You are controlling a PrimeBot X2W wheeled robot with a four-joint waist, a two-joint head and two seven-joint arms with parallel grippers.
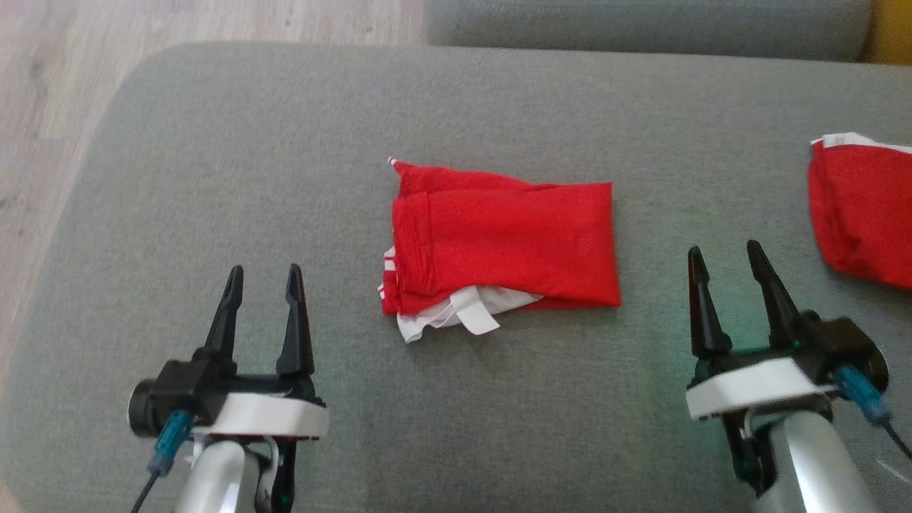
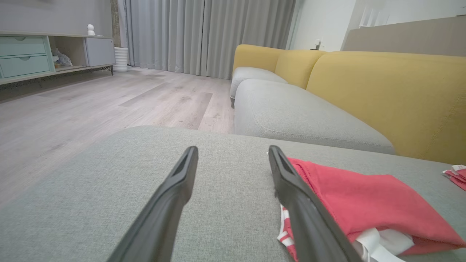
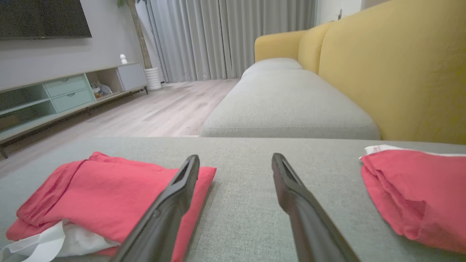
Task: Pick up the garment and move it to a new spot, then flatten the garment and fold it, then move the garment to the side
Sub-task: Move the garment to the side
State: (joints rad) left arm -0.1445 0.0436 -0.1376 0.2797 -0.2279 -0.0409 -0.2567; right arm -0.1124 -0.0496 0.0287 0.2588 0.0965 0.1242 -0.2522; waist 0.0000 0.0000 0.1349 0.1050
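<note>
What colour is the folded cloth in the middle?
The garment is red, with white peeking out underneath; the head view shows it best.

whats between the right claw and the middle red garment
Bare grey cushion only, between the right claw and the middle red garment, in the head view.

Counted 2 red garments: folded garment (image 1: pixel 506 242) and second garment (image 1: pixel 862 214). There were 2 grippers, left gripper (image 1: pixel 265 269) and right gripper (image 1: pixel 724 247), each with 2 dark fingers (image 1: pixel 296 320). 2 grey cushions: near cushion (image 1: pixel 214 178), far cushion (image 1: pixel 641 25). 1 cabinet (image 3: pixel 123 74) had 2 green drawers (image 3: pixel 65 85). 1 TV (image 3: pixel 40 18).
</note>
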